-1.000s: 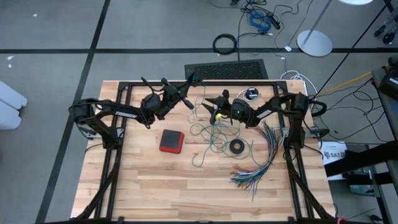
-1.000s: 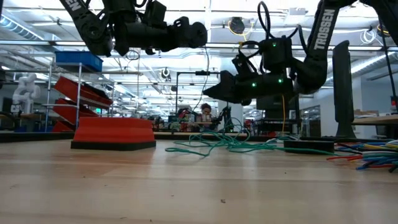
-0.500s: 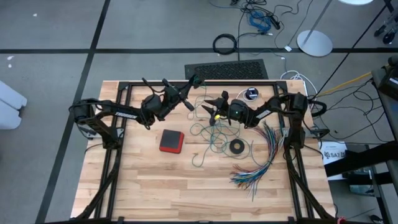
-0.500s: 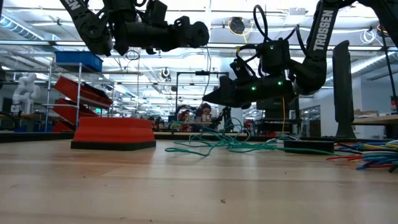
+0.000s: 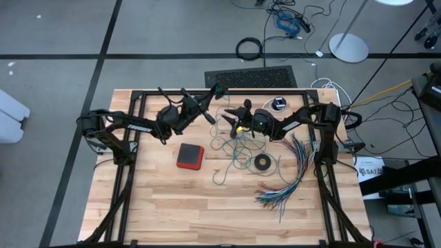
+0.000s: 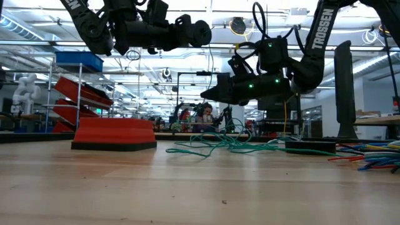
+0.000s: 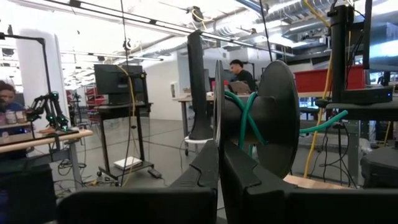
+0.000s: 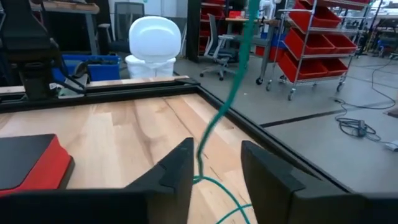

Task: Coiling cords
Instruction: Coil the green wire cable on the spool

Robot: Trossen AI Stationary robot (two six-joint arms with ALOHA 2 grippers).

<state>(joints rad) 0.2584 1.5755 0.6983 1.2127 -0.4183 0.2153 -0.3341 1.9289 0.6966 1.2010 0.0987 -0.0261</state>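
— How is the teal cord (image 5: 233, 153) laid out?
— A thin, limp tangle is spread over the pale wooden table (image 5: 172, 200) near the middle of its far edge, and one strand is carried up to the left gripper (image 5: 213, 89).

— What is held there?
— A flat black round spool (image 7: 277, 118) is clamped edge-on between the closed fingers; smooth teal turns are wound around it.

— And the right gripper (image 5: 238, 118)?
— It is held above the tangle, its fingers (image 8: 180, 165) apart, with a teal strand (image 8: 227, 93) hanging between them.
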